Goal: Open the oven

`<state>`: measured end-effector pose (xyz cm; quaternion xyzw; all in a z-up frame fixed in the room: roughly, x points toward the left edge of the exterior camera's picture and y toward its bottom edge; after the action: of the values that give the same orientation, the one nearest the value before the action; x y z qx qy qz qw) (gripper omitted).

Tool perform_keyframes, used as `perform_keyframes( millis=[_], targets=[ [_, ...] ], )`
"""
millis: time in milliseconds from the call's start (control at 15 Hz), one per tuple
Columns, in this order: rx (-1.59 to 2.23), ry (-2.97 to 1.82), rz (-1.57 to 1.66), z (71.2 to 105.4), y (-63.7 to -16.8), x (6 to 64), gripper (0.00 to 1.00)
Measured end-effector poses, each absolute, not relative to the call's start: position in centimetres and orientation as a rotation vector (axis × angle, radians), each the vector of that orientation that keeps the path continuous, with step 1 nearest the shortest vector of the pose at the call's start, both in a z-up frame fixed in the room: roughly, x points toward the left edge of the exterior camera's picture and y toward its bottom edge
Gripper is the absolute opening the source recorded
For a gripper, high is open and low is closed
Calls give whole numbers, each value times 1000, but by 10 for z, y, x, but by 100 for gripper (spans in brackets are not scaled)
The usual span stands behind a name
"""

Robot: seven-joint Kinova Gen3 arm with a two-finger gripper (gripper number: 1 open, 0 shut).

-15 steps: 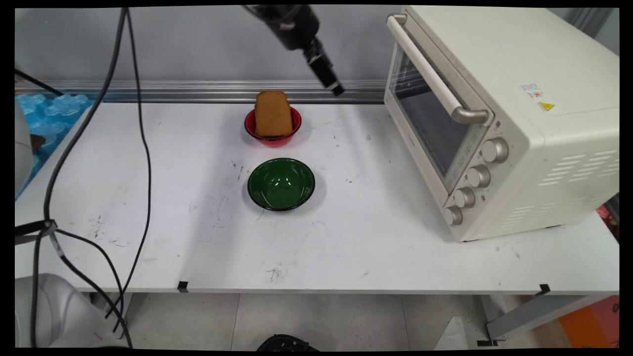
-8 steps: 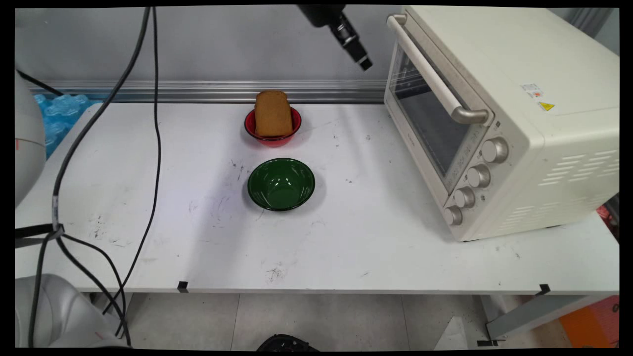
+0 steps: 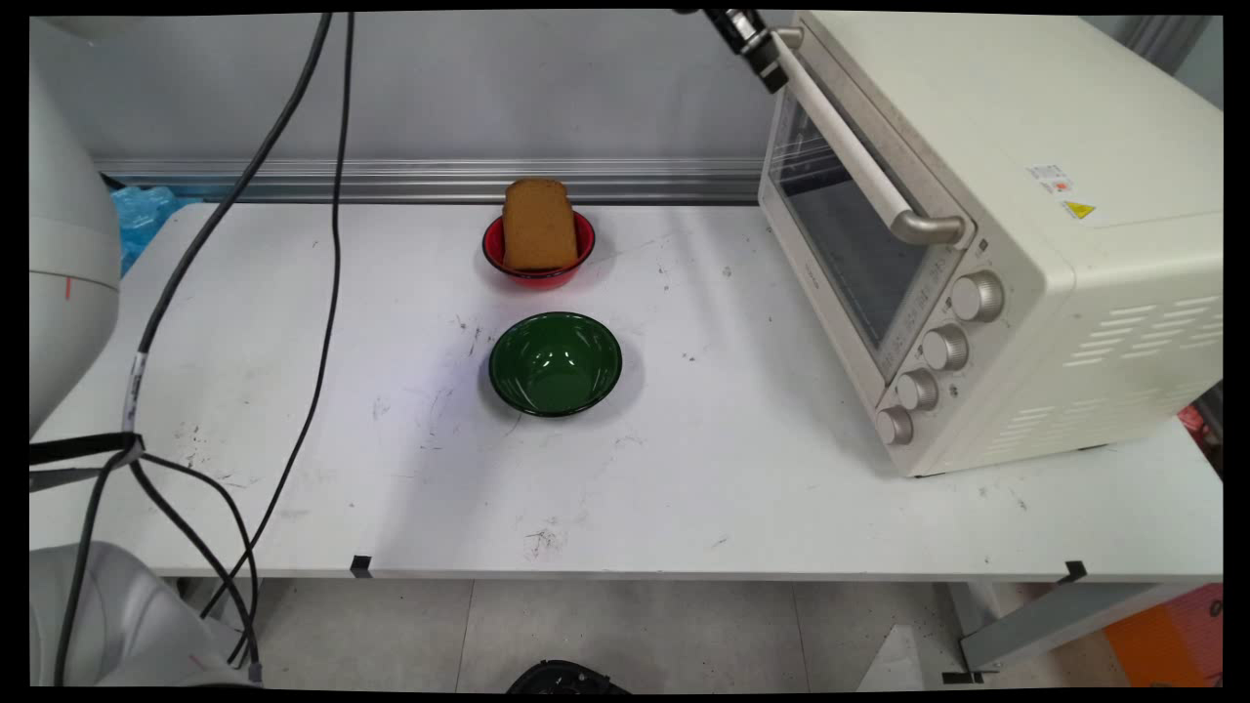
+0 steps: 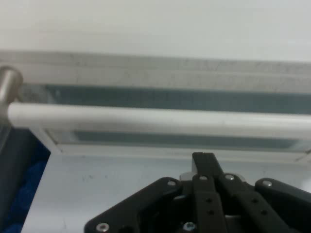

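Main view: tool (image 3: 767,68) at the top edge, right by the far end of the toaster oven's (image 3: 986,234) door handle (image 3: 854,146). On the table (image 3: 732,488): bread slice (image 3: 538,225) in red bowl (image 3: 538,256), green bowl (image 3: 555,362) nearer (empty).

Hand view: tool (image 4: 208,162) fingers pressed together, just below the handle (image 4: 160,120) bar; door glass (image 4: 184,99) behind it.

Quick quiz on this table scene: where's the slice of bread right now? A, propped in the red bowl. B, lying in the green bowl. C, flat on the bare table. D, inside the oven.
A: the bread stands propped in the red bowl at the table's far side, while the green bowl nearer the camera holds nothing and the oven door is closed.
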<state>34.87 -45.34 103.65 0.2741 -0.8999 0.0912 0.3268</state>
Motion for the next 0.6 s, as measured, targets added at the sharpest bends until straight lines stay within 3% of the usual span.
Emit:
perform_keyframes(
  millis=[600],
  targets=[
    [699,-2337,228,1046,-467,318,0]
  ],
)
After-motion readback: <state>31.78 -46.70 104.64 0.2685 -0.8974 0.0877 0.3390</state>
